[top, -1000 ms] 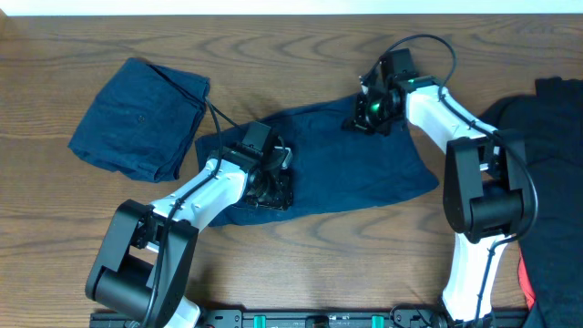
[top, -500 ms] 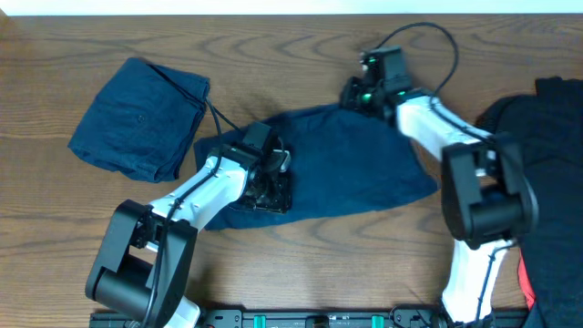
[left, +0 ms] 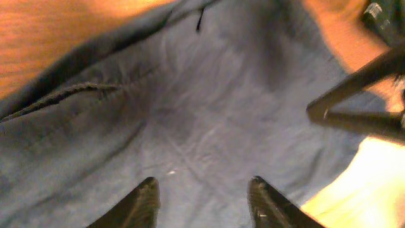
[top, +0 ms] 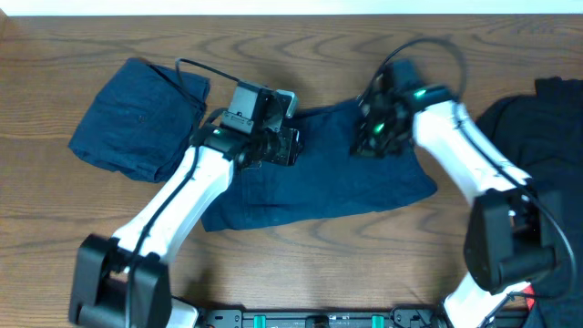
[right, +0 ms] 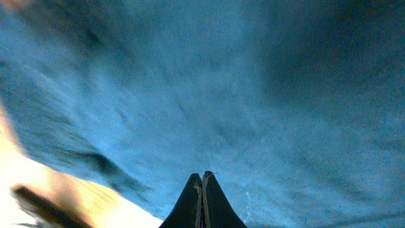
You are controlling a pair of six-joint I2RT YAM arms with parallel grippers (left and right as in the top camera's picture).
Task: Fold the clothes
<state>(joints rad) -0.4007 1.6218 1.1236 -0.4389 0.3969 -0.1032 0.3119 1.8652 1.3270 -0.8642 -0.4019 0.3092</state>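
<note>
Nearest you, the bare wood of the table [top: 301,264] runs along the front edge. Just beyond it the spread shorts [top: 346,187] lie flat in the middle, long side running left to right. Your left claw [top: 284,146] is over their far left corner. Its fingers [left: 147,199] stand partly apart, with only flat blue cloth under the gap, so it has hold of nothing. Your right claw [top: 371,139] is over the far right part of the same shorts, its fingers [right: 195,204] pressed tight together with no fold visible between them. You cannot tell whether the tips touch the cloth. Further back on the left, the folded shorts [top: 137,118] sit just beside the spread pair. A dark heap of clothes [top: 542,128] lies at the right edge.
</note>
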